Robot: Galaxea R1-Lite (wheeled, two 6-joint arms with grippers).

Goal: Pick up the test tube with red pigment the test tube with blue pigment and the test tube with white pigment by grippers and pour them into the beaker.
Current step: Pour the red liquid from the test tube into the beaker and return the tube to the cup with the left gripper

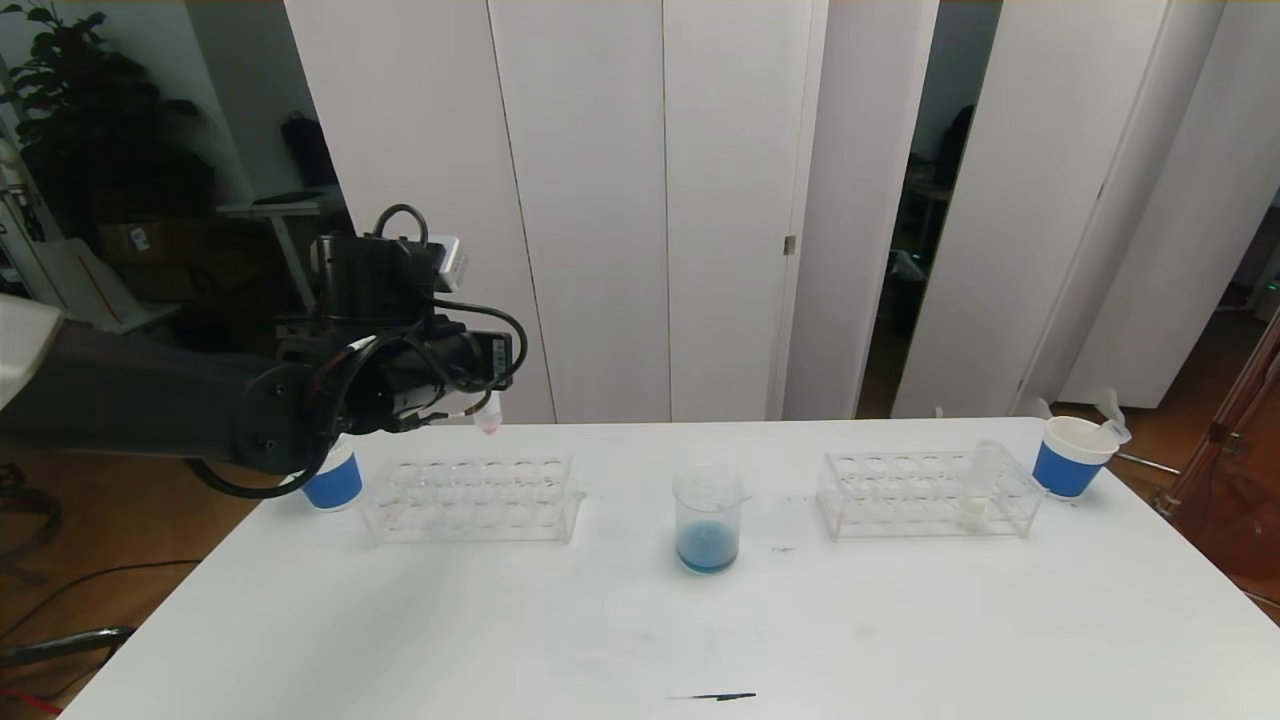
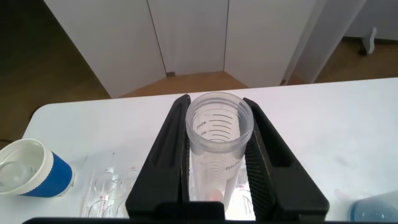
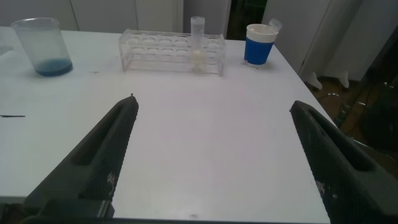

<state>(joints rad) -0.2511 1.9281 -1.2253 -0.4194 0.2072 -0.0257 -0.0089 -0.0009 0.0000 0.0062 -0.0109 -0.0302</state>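
My left gripper (image 1: 480, 400) is shut on the test tube with red pigment (image 1: 489, 415), held upright above the far edge of the left rack (image 1: 470, 498). In the left wrist view the tube (image 2: 219, 134) sits between both fingers (image 2: 163, 155), with a pink trace at its bottom. The beaker (image 1: 708, 520) stands mid-table with blue liquid in it. The test tube with white pigment (image 1: 975, 495) stands in the right rack (image 1: 925, 492). The test tube with blue pigment is out of view. My right gripper (image 3: 212, 103) hangs open over bare table and is not in the head view.
A blue-and-white paper cup (image 1: 333, 480) stands just left of the left rack under my left arm. Another cup (image 1: 1070, 457) stands at the far right by the table edge. A dark streak (image 1: 712, 696) marks the front of the table.
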